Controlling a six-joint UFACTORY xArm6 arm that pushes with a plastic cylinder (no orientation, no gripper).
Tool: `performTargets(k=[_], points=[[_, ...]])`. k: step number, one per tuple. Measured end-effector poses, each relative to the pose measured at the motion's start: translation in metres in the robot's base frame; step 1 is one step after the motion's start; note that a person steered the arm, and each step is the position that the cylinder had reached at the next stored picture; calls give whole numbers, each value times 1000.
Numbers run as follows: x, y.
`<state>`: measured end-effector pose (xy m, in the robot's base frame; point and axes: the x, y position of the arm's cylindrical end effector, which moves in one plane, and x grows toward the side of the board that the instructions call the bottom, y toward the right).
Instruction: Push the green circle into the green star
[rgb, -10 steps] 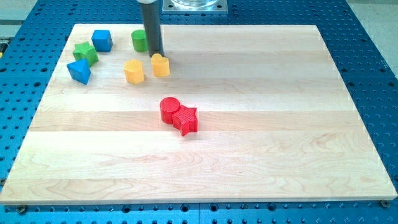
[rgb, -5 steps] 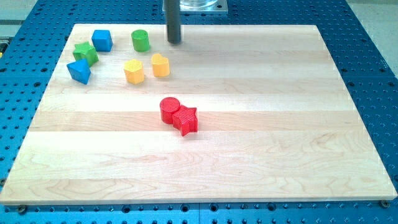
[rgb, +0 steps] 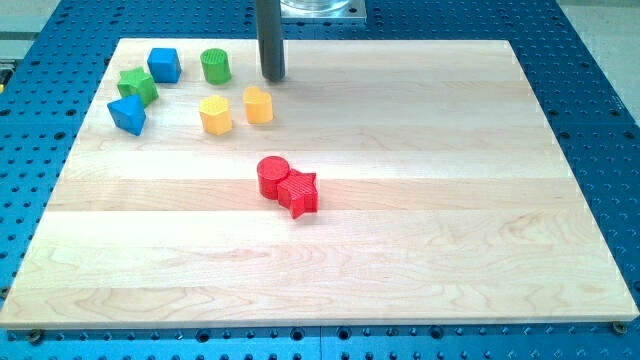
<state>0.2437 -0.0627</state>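
Tip (rgb: 272, 78) seen near view's top, rod only, no fingers fitted; green circle (rgb: 215, 66) just left of tip, gap visible between. Green star (rgb: 138, 85) farther left, beside blue cube (rgb: 164, 65), apart from circle

Single view: high, angled down, whole wooden board (rgb: 400, 250) framed.

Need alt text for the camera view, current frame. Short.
My tip sits near the wooden board's top edge, right of the green circle block, not touching it. The green star block lies further left between a blue cube and blue triangle; two yellow blocks and a touching red circle and red star sit lower.
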Motion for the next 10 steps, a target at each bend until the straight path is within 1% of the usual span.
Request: performTargets(k=[1,2,3,4,5,6,7,8,9,10], points=[[-15,-48],[-9,-103],[-7,-103],[-12,-44],[-8,-22],[25,-84],[35,-105],[33,-91],[44,-86],[62,-127]])
